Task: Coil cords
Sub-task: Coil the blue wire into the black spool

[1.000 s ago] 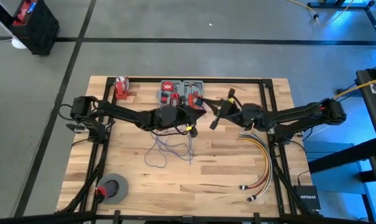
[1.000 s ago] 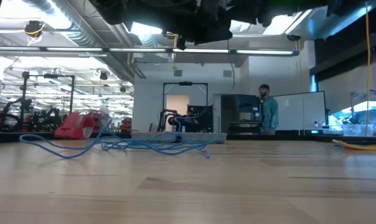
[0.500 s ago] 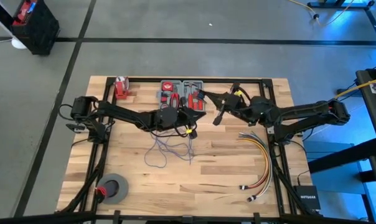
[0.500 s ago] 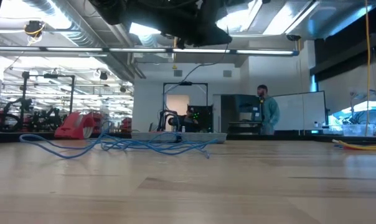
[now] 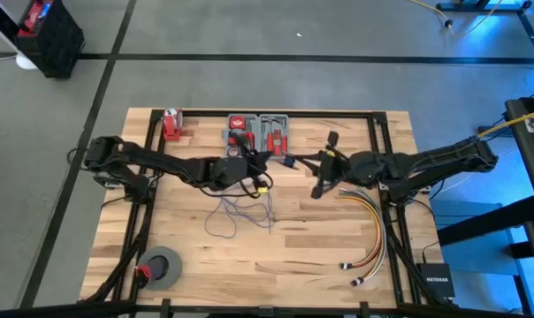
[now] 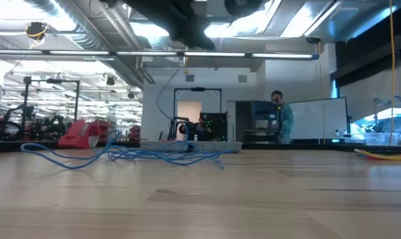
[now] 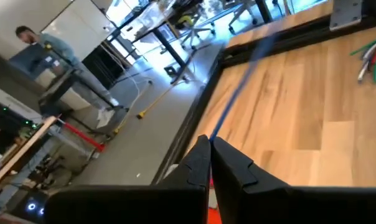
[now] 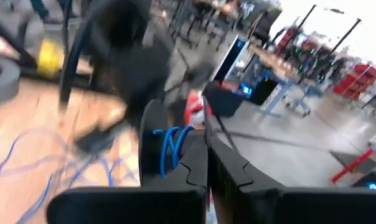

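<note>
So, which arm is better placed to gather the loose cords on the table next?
Probably left: the left claw, shut on one strand, hangs beside the loose cords. The right claw is farther off, toward the yellow cables.

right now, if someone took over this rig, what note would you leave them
Left gripper: shut on a taut stretch of blue cord, mid-table.
Right gripper: shut on a few loops of cord, above the table beside the coloured cables.
Cords: mostly a loose tangle on the table below the left gripper.
Done: a few loops gathered in the right gripper.
Left: coil the tangle.
</note>
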Robot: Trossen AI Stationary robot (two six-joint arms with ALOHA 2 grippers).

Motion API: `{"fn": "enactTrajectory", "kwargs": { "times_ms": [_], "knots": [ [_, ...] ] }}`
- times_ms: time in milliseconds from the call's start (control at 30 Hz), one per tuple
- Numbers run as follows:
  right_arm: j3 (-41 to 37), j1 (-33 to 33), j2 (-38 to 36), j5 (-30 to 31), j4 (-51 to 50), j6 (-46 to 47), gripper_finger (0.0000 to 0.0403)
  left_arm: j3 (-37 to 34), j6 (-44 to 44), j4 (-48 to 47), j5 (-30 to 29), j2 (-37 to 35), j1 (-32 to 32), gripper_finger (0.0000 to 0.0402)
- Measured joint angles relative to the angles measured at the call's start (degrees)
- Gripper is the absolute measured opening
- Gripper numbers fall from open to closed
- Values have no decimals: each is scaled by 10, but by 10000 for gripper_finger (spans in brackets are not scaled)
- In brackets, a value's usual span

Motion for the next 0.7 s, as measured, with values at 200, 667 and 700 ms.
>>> {"fn": "enactTrajectory", "kwargs": {
  "times_ms": [200, 667, 700],
  "knots": [
    [1, -10, 35, 32, -76, 27, 5, -1, -50, -43, 49, -81, -13, 3],
    [-2, -72, 177, 114, 76, 14, 5, -1, -222, 10, 191, -48, -12, 4],
    [-2, -73, 182, 115, 87, 14, 5, -1, -223, 19, 191, -40, -12, 4]
  ]
}}
